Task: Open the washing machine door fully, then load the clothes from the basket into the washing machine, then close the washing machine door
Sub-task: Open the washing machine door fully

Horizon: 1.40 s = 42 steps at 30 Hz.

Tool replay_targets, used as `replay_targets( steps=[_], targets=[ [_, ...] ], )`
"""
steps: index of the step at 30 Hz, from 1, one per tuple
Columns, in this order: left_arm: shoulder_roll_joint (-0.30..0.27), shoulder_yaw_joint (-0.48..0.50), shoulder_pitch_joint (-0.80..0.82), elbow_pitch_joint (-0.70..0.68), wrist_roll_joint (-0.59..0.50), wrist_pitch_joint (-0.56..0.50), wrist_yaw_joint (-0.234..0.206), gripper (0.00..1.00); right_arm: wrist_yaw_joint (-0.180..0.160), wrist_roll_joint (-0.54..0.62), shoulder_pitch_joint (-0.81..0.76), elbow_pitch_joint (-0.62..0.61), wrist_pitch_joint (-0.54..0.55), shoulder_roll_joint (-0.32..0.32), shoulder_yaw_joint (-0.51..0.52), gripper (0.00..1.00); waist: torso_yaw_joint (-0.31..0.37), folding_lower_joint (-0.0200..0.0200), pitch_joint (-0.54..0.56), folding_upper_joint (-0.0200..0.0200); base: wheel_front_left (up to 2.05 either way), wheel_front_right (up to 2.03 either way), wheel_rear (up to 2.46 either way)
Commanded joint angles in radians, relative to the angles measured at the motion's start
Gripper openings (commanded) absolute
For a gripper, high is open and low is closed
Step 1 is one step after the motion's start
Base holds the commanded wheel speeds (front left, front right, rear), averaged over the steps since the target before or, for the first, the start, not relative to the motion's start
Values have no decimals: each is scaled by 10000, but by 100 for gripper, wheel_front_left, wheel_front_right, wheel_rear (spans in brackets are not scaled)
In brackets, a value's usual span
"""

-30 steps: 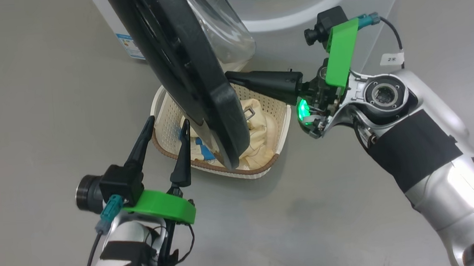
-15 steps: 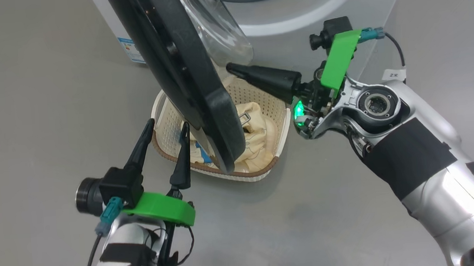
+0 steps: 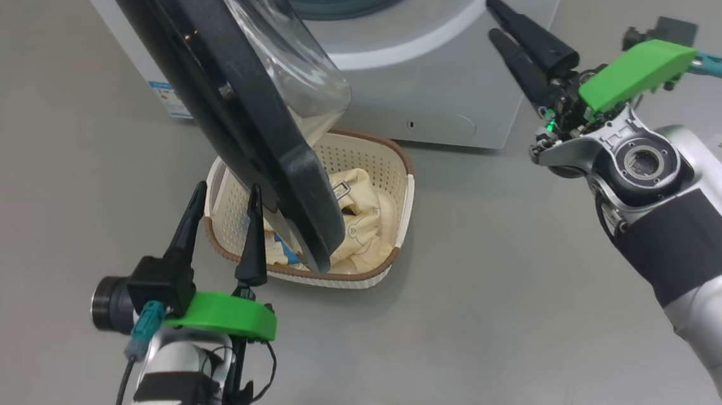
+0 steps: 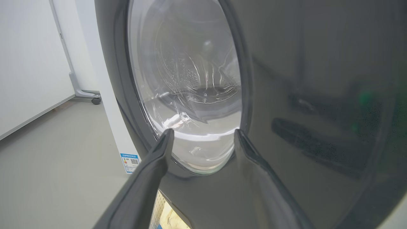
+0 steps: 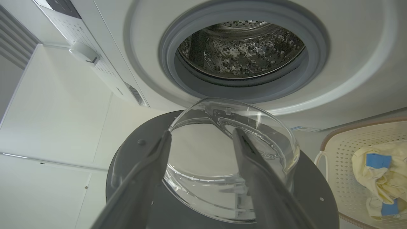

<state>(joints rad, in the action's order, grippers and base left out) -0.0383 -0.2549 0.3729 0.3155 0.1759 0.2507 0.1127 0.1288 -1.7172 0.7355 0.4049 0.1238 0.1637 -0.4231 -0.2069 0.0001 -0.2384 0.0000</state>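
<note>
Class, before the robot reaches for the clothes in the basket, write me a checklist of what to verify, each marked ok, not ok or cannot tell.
1. Swing of the washing machine door off the porthole: ok.
2. Door fully open: cannot tell.
3. Door clear of the basket: not ok, it overhangs the clothes.
4. Open, empty right hand: ok.
5. Open, empty left hand: ok.
6. Room in the drum: ok.

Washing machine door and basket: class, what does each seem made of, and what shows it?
The washing machine door: glossy black rim, probably plastic, mirroring dark shapes; clear bowl, glass or plastic, see-through. The basket: matte cream plastic, likely moulded, evenly perforated, brown rim.
</note>
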Motion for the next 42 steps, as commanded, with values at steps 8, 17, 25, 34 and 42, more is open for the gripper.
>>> replay_targets(
  steps=[8, 17, 25, 34, 42],
  targets=[
    [-339, 765, -237, -219, -106, 111, -67, 100, 19, 1903, -928, -412, -2395, 806, 220, 100, 483, -1, 414, 0, 0, 0, 0],
    [-505, 1175, -537, -228, -110, 111, -125, 100, 19, 6065, -2216, -266, -3827, 1410, 1198, 100, 1086, -1, 721, 0, 0, 0, 0],
    [-575, 1286, -645, -179, -142, 111, -119, 100, 19, 11263, -4011, -1202, -3852, 64, 3834, 100, 1442, -1, 904, 0, 0, 0, 0],
    [-645, 1338, -713, -95, -152, 111, -100, 100, 19, 14137, -5411, -2535, -3595, -823, 5059, 100, 1633, -1, 1085, 0, 0, 0, 0],
    [-675, 1325, -876, 62, -118, 111, -83, 100, 19, 15521, -6580, -3695, -3418, -1098, 5122, 100, 1726, -1, 1272, 0, 0, 0, 0]
  ],
)
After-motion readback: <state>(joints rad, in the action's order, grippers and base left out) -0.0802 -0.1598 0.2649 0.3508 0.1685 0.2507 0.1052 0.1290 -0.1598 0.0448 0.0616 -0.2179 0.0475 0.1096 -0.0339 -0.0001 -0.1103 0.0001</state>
